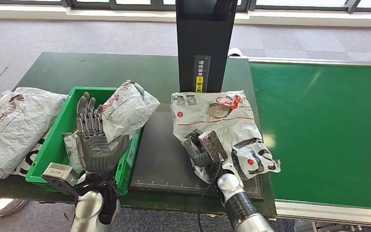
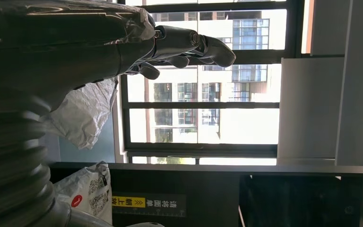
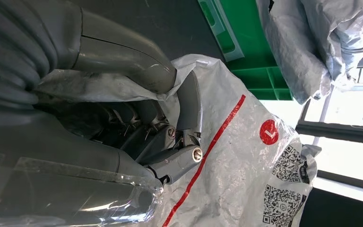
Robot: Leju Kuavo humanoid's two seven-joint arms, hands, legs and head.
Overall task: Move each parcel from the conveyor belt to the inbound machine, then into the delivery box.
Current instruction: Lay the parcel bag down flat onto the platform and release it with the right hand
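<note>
The right hand point(image 1: 204, 151) holds the near edge of a white parcel point(image 1: 217, 116). Its fingers point(image 3: 177, 163) are closed on the crinkly bag, with the thumb on top. The parcel lies on the black plate of the inbound machine point(image 1: 162, 154), just in front of its tall black post. The left hand point(image 1: 92, 137) is up over the green box point(image 1: 60, 130), fingers straight and apart, holding nothing. Another parcel point(image 1: 125, 108) sits in that box. A third parcel point(image 1: 14, 125) lies on the table point(image 1: 77, 67) beside it.
</note>
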